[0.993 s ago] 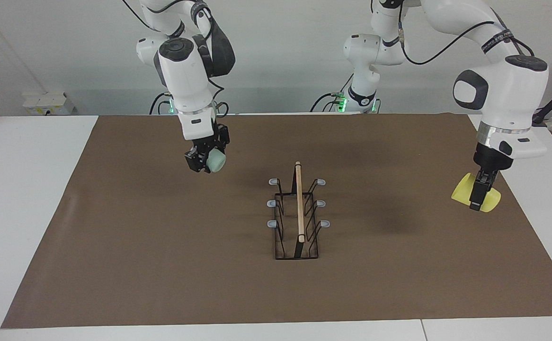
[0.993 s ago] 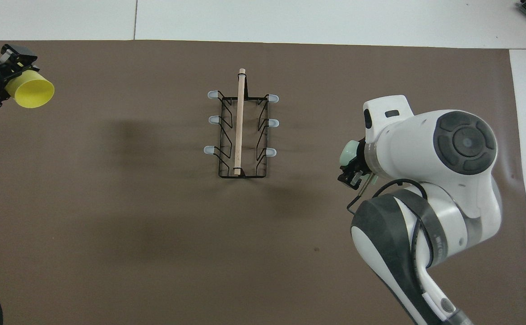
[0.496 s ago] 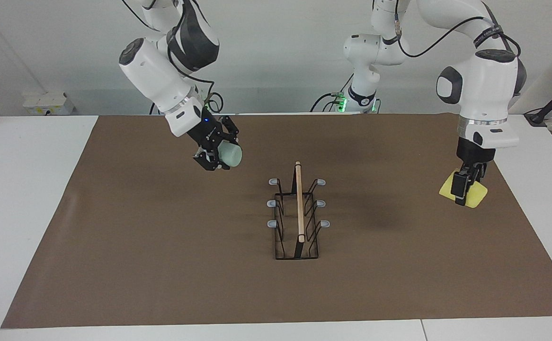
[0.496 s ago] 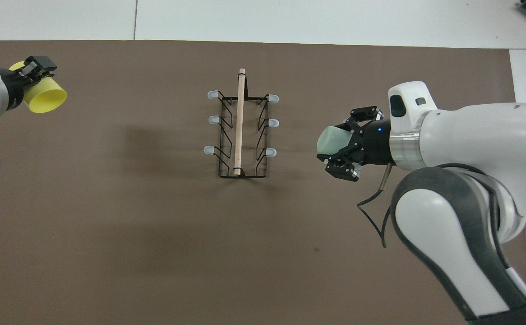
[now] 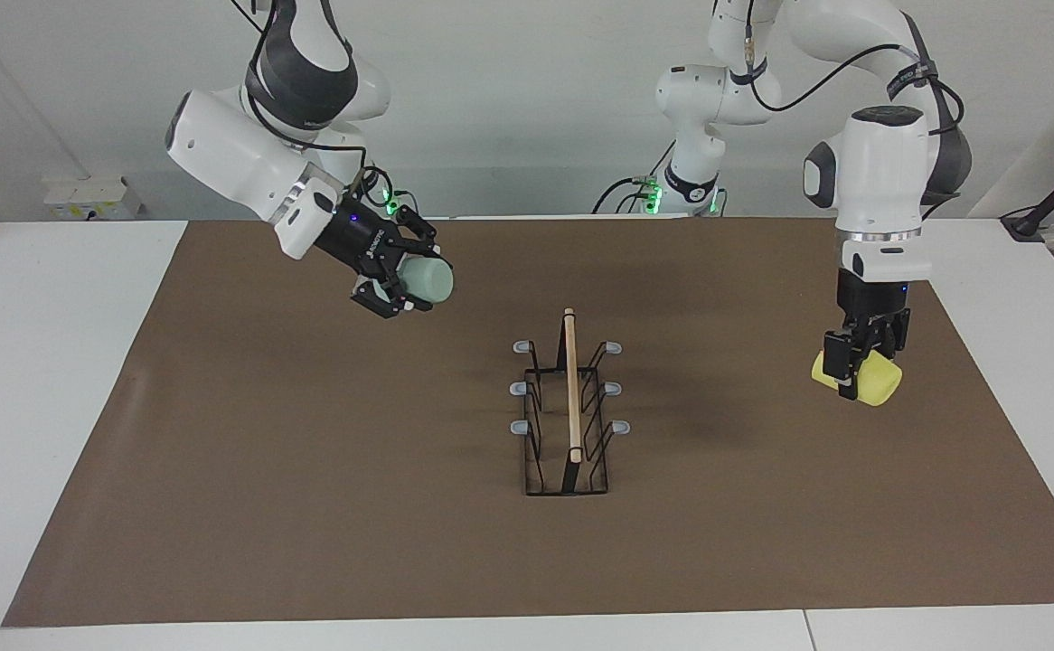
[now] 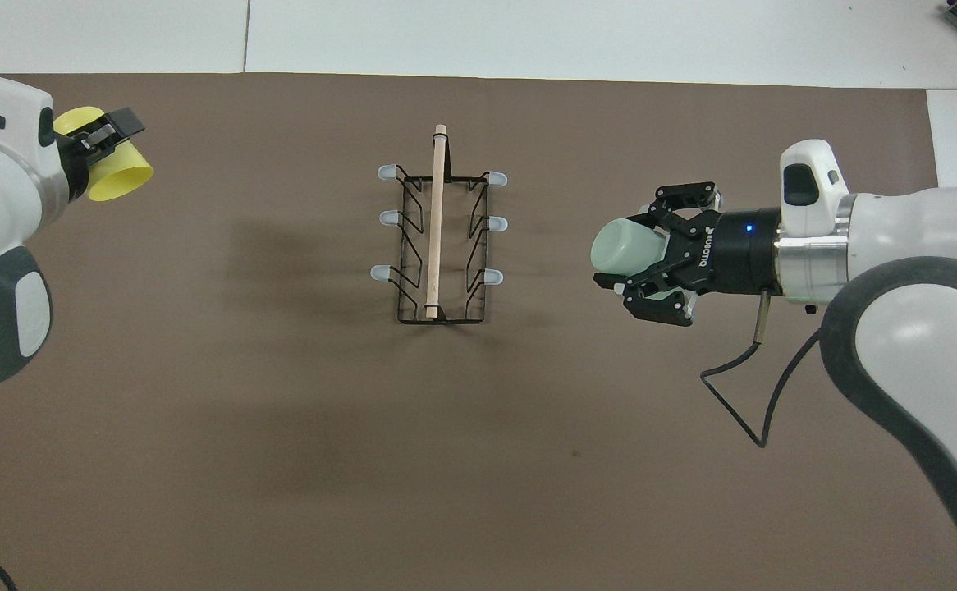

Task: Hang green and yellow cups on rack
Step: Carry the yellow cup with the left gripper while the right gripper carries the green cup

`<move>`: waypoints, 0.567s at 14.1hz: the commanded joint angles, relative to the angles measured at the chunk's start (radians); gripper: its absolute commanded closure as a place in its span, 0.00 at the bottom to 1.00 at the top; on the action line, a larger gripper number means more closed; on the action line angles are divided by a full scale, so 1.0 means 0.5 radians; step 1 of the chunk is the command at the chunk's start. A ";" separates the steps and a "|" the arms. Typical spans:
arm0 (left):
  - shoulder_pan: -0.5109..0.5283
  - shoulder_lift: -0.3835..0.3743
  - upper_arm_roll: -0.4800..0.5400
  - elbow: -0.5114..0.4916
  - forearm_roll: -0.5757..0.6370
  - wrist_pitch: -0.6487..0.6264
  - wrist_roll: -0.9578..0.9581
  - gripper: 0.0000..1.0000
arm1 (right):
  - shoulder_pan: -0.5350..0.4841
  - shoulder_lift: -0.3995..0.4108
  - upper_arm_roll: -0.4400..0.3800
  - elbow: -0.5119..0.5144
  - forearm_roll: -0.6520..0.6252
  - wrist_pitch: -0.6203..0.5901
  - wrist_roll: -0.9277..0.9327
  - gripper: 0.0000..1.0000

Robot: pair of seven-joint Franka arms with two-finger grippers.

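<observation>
1. Right gripper, black and multi-jointed, held slanting downward above the brown mat toward the right arm's end of the table; its fingers are clamped around the green cup, a smooth pale mint tapered cup lying sideways, closed base toward the rack.
2. Rack, mid-mat: thin black wire frame, a long pale wooden bar along its top, six rounded grey-tipped prongs, three per side, all bare.
3. Left gripper, slanting downward above the mat toward the left arm's end; its narrow black fingers pinch the wall of the yellow cup, glossy bright plastic, tipped on its side, open mouth toward the rack.
</observation>
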 commanded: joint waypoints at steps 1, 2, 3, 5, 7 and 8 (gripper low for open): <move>0.011 -0.097 -0.053 -0.190 0.065 0.175 -0.017 1.00 | -0.142 -0.074 0.014 -0.065 0.246 -0.149 -0.212 1.00; 0.011 -0.106 -0.078 -0.236 0.062 0.312 -0.017 1.00 | -0.209 -0.092 0.014 -0.071 0.329 -0.243 -0.300 1.00; 0.011 -0.110 -0.093 -0.301 0.065 0.432 -0.017 1.00 | -0.261 -0.114 0.014 -0.107 0.390 -0.308 -0.395 1.00; 0.011 -0.137 -0.176 -0.387 0.062 0.492 -0.017 1.00 | -0.286 -0.181 -0.001 -0.251 0.598 -0.342 -0.579 1.00; 0.011 -0.146 -0.262 -0.439 0.062 0.516 -0.024 1.00 | -0.283 -0.209 -0.075 -0.310 0.762 -0.443 -0.690 1.00; 0.011 -0.152 -0.296 -0.479 0.062 0.559 -0.039 1.00 | -0.283 -0.233 -0.099 -0.353 0.789 -0.462 -0.736 1.00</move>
